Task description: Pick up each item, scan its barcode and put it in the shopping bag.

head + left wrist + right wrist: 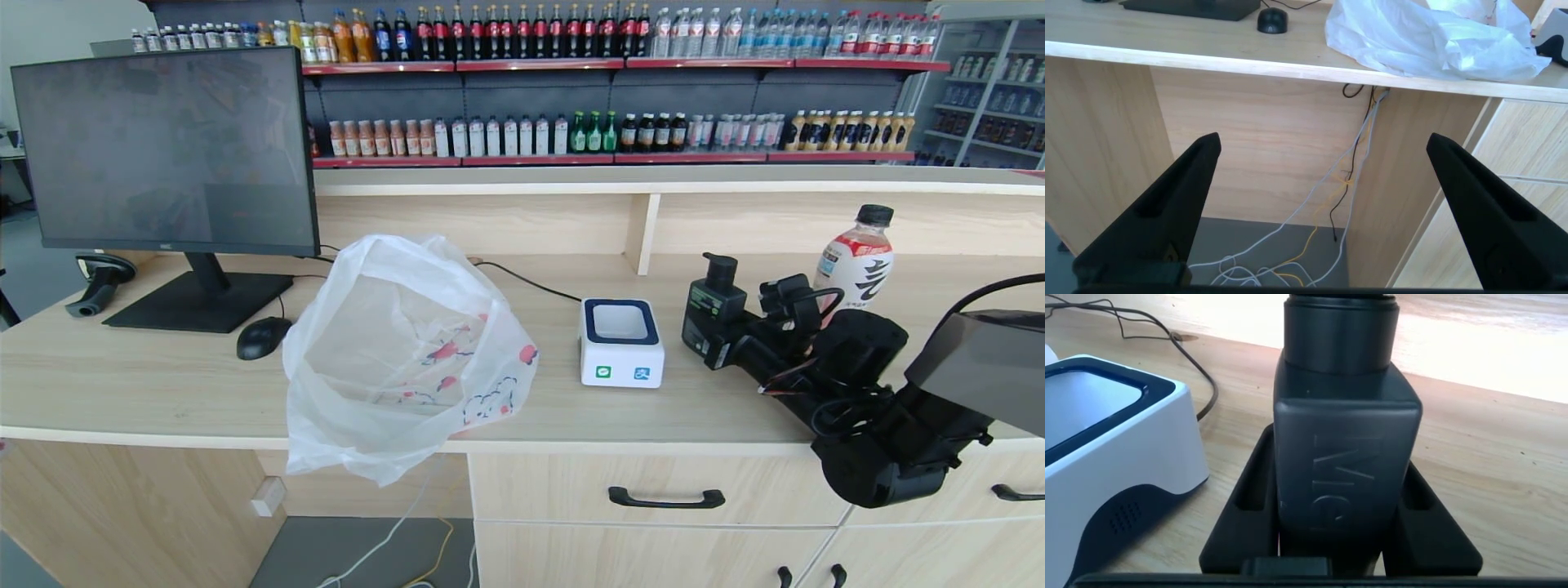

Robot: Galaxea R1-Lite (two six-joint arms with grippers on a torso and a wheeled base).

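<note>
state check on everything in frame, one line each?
left gripper, open, below the counter edge.
right gripper, shut on the dark bottle.
dark bottle, upright, capped, gripped beside the scanner.
scanner, upright on the counter, window up.
shopping bag, mouth open, draped over the counter edge.
drink bottle, upright, capped.
monitor, screen dark.

A shop's checkout counter (122, 384) is carrying a monitor (163, 147), a handheld scanner (98, 282) and a payment scanner box (620, 343), while shelves of bottled drinks (522, 135) are standing behind.

Light wood counter (163, 384) w/ drawers (571, 488); drink shelves (539, 64) behind.
</note>
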